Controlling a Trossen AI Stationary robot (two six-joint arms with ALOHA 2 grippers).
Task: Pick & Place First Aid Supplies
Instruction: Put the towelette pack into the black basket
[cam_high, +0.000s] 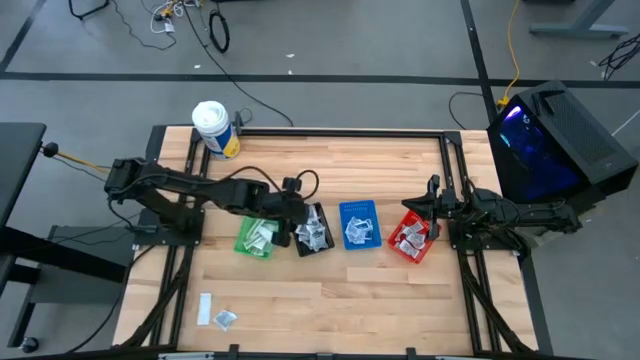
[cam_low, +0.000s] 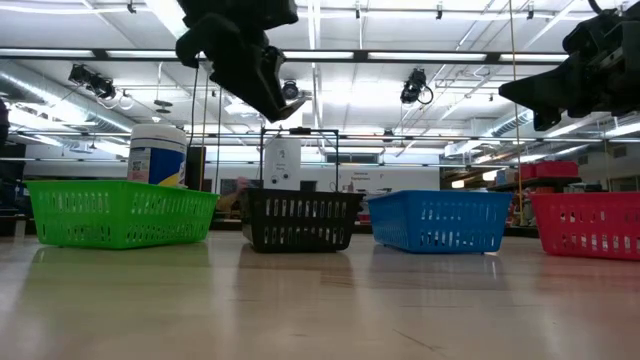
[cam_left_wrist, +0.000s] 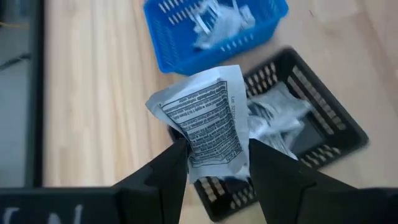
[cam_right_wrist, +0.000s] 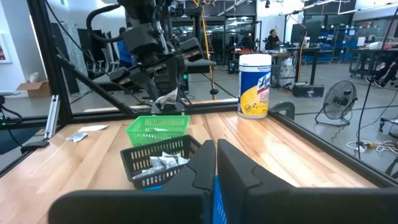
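My left gripper (cam_left_wrist: 214, 152) holds a white sachet (cam_left_wrist: 208, 118) with black print and hovers over the black bin (cam_high: 315, 232), which holds silvery sachets (cam_left_wrist: 273, 115). The right wrist view shows that same sachet (cam_right_wrist: 165, 99) hanging under the left gripper, above the bins. The green bin (cam_high: 257, 238), blue bin (cam_high: 358, 225) and red bin (cam_high: 410, 238) hold sachets too. Two more sachets (cam_high: 215, 313) lie flat on the table near its near left corner. My right gripper (cam_right_wrist: 216, 152) is shut and empty, above the red bin's far side. My left gripper pinches the printed sachet by its one end (cam_left_wrist: 214, 163) between the two fingers (cam_left_wrist: 177, 155). The rest of the packet sticks out past the fingertips, slightly crumpled. It is lifted clear, above the black bin.
The four bins stand in a row across the table's middle. A white cylindrical tub (cam_high: 215, 128) with a yellow-blue label stands at the far left edge. A black frame rail (cam_high: 340, 131) runs along the table's far side. Bare wood lies in front of the bins.
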